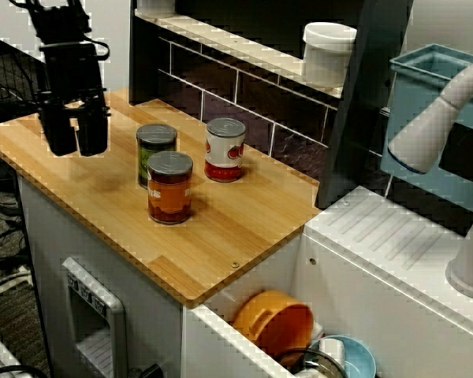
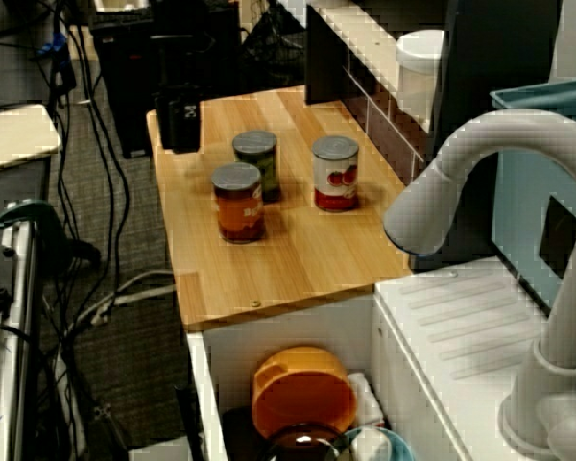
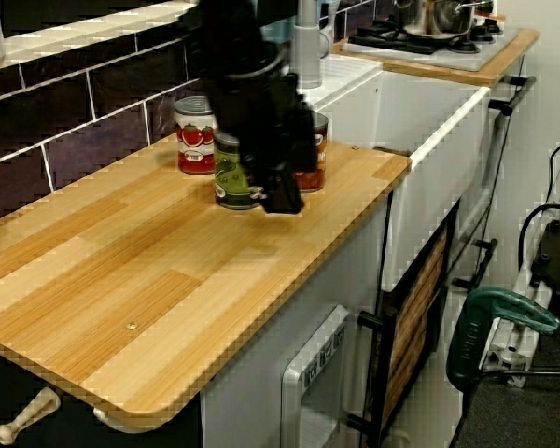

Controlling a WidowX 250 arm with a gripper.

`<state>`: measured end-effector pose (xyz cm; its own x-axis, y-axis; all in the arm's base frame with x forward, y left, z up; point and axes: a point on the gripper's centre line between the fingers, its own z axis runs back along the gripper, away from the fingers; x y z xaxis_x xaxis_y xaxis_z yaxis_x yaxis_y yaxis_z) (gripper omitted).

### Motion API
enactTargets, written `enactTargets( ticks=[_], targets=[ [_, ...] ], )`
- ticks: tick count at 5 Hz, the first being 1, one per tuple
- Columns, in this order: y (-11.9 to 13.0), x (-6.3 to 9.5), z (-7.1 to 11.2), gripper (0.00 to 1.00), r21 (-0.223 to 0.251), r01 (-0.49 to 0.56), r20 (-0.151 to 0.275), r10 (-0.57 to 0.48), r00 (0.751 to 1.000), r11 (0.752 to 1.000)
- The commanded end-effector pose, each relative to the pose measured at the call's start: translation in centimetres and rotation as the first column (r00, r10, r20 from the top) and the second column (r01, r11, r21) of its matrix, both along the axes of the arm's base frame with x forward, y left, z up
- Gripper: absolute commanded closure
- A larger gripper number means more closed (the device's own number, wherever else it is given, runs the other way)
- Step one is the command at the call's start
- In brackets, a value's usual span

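Note:
My black gripper [image 1: 76,146] hangs above the left end of the wooden counter [image 1: 244,228], its two fingers side by side and shut on nothing. To its right stand three cans. Nearest it is a green-labelled can [image 1: 156,151], with an orange-labelled can [image 1: 170,189] in front and a tomato can [image 1: 225,150] further right. The view from over the sink shows the gripper [image 2: 180,123] at the counter's far end, apart from the green can [image 2: 256,163]. From the counter's end the gripper [image 3: 282,194] partly hides the green can [image 3: 230,182] and orange can [image 3: 314,163].
A white tub [image 1: 329,52] sits on the shelf above the dark tiled back wall. Right of the counter a sink holds an orange bowl [image 1: 273,323], with a grey faucet [image 1: 437,122] over it. A green drill [image 3: 500,322] lies by the floor cables.

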<state>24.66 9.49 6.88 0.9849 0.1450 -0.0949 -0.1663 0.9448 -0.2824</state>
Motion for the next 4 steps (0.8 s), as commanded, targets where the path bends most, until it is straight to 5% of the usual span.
enactTargets(
  ticks=[1, 2, 4],
  targets=[
    [-3.0, -4.1, 0.1, 0.00, 0.245, 0.023, 0.180, -0.069, 0.981, 0.969],
    [-4.8, -6.3, -0.6, 0.00, 0.271, 0.053, 0.198, -0.110, 0.974, 0.961],
    [-7.5, -6.9, -1.2, 0.00, 0.304, -0.001, 0.228, -0.072, 0.971, 0.953]
  ],
)
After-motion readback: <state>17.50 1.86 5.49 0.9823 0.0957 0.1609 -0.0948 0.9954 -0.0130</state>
